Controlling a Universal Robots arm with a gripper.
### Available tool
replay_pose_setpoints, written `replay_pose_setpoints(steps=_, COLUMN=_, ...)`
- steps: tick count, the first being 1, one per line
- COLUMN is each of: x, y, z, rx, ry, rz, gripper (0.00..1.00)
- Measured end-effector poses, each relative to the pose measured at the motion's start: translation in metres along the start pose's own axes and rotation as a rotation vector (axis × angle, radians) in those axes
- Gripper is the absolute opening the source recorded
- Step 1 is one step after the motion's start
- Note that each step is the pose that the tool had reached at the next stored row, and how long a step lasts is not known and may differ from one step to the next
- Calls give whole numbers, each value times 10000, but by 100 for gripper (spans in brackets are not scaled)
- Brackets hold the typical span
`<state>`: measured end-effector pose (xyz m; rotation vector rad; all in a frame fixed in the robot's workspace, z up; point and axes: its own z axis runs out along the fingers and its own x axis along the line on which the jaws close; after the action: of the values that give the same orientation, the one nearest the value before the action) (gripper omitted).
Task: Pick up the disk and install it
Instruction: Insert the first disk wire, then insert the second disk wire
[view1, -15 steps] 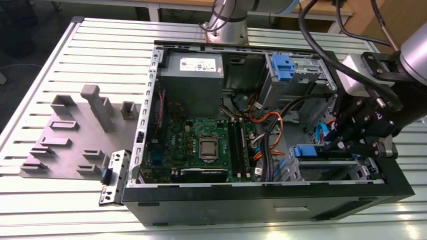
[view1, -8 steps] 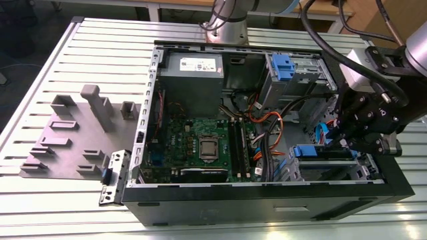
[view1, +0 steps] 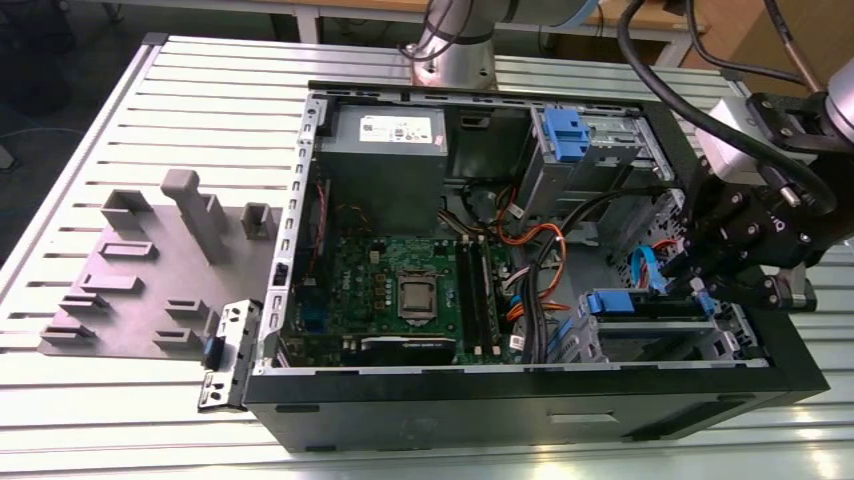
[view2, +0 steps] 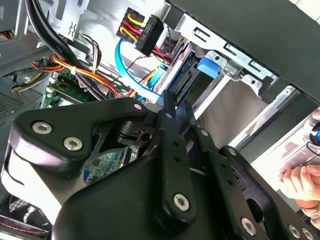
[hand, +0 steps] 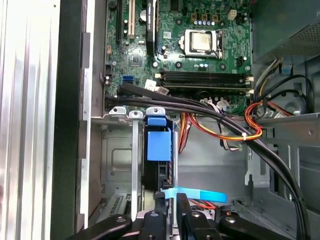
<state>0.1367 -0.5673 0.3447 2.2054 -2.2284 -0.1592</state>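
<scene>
We see the open computer case (view1: 534, 400) lying on the slatted table (view1: 160, 420). Inside it, the motherboard (view1: 400, 290) sits toward the exterior view's left, the power-supply box (view1: 384, 135) behind it, and the drive cage (view1: 654, 335) toward the right, holding the disk (hand: 159, 155). The gripper (view1: 697, 278) hangs just above that cage.

Even, bright light from overhead fills the exterior view, and the slatted table (view1: 160, 90) shines pale. In the second wrist view, glare whitens the metal beyond the gripper (view2: 170, 112), whose black links just under the lens look soft. In the first wrist view the motherboard (hand: 195, 50) is crisp
</scene>
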Motion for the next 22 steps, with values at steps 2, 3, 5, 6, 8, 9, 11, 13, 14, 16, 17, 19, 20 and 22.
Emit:
replay_pose_setpoints(steps=2, x=-2, y=2, z=-29, rx=0, ry=-39, rz=-2, gripper=24)
replay_pose_setpoints(steps=3, x=-3, y=4, z=-51, rx=-1, ry=-48, rz=-3, gripper=24)
replay_pose_setpoints(steps=5, x=-6, y=7, z=-89, rx=-1, ry=-59, rz=-4, gripper=24)
replay_pose_setpoints(steps=6, x=-7, y=7, z=-100, rx=0, ry=-62, rz=-4, gripper=24)
replay_pose_setpoints(steps=8, x=-7, y=8, z=-99, rx=-1, ry=-69, rz=-4, gripper=24)
replay_pose_setpoints(steps=9, x=-7, y=7, z=-101, rx=-1, ry=-92, rz=-6, gripper=24)
replay_pose_setpoints(steps=11, x=-7, y=7, z=-101, rx=-1, ry=-120, rz=-8, gripper=24)
replay_pose_setpoints(steps=13, x=-7, y=7, z=-100, rx=-1, ry=-125, rz=-9, gripper=24)
replay_pose_setpoints(steps=14, x=-7, y=7, z=-101, rx=-2, ry=-126, rz=-9, gripper=24)
replay_pose_setpoints(steps=16, x=-7, y=7, z=-101, rx=-1, ry=-129, rz=-9, gripper=24)
replay_pose_setpoints(steps=17, x=-7, y=8, z=-101, rx=-1, ry=-131, rz=-9, gripper=24)
replay_pose_setpoints(steps=19, x=-7, y=8, z=-100, rx=-1, ry=-135, rz=-9, gripper=24)
replay_pose_setpoints(steps=20, x=-7, y=7, z=-101, rx=-1, ry=-137, rz=-10, gripper=25)
replay_pose_setpoints(steps=22, x=-7, y=7, z=-101, rx=-1, ry=-140, rz=-10, gripper=30)
